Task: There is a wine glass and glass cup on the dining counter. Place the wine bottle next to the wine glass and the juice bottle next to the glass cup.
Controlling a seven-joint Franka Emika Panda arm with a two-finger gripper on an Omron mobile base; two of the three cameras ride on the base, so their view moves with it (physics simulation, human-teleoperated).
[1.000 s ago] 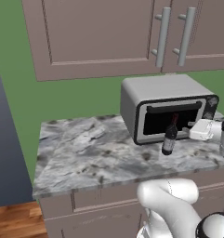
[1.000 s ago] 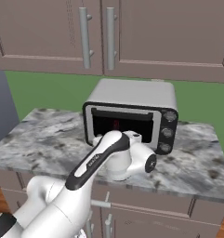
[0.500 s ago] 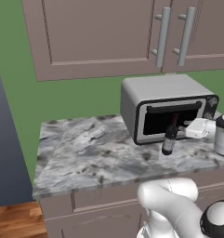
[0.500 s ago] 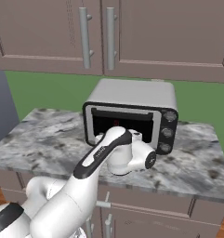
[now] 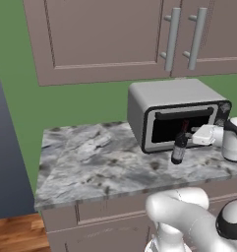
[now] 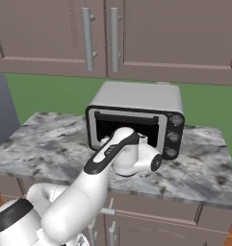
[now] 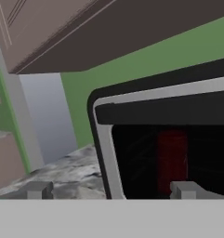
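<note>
Marble worktop (image 5: 100,162), grey-white and veined, caps a low cabinet under flat brown wall cupboards (image 5: 105,39) with long steel bar handles (image 5: 171,32), against a matte green wall (image 5: 66,103). On it sits a boxy silver toaster oven (image 5: 174,115) with rounded corners, a dark glass door, a black bar handle along the top of the door and three round knobs (image 6: 174,136) stacked down one side. The wine bottle (image 5: 179,142) stands upright on the worktop right in front of the oven door: slim, near-black, with a dark red neck capsule; its label is too small to make out. In the left base view the gripper (image 5: 192,136) is level with the bottle's neck and just beside it, reaching in from the right on the smooth white, rounded arm (image 5: 230,138); whether it touches the glass cannot be told. In the hand view the two squared grey fingertips (image 7: 184,188) stand far apart at the bottom edge, jaws wide with nothing between them, and the red capsule (image 7: 171,158) shows blurred before the black door, just above the right-hand tip. In the right base view the bent arm (image 6: 115,153) covers the bottle.
</note>
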